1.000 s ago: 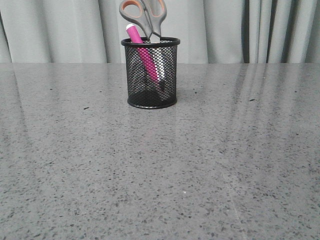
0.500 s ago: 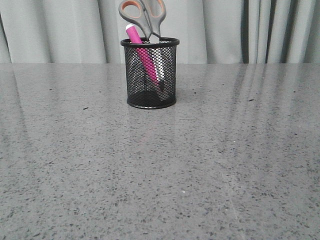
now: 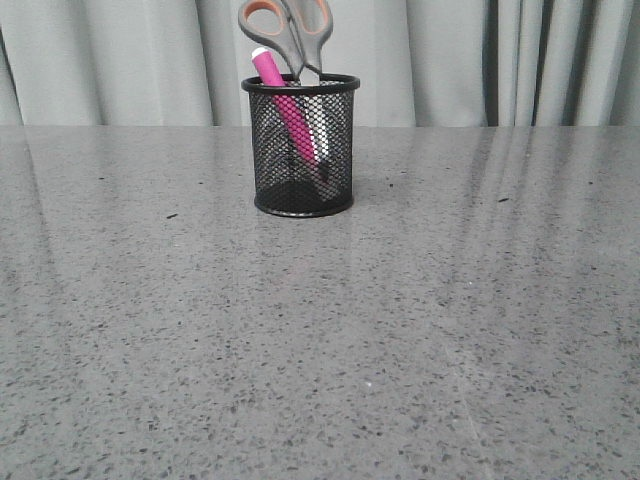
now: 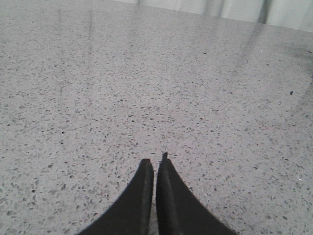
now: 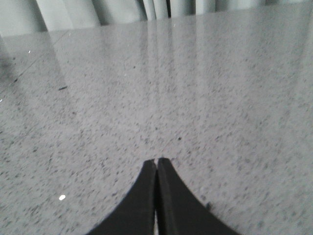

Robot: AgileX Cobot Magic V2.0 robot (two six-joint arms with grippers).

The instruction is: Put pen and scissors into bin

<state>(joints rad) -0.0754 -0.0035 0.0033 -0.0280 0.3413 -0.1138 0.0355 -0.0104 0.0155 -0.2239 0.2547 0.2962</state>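
The black mesh bin (image 3: 302, 150) stands upright on the grey table toward the back in the front view. Inside it leans the magenta pen (image 3: 283, 104), its whitish cap poking above the rim. The scissors (image 3: 288, 30) stand in the bin too, blades down, grey handles with orange loops sticking up. Neither gripper shows in the front view. My left gripper (image 4: 155, 162) is shut and empty above bare table. My right gripper (image 5: 156, 161) is shut as well, with nothing between its fingers. A sliver of the bin appears at the right edge of the left wrist view.
The grey speckled table (image 3: 320, 340) spreads wide around the bin. Grey curtains (image 3: 480, 60) hang behind the table's far edge. A few small dark specks lie on the surface.
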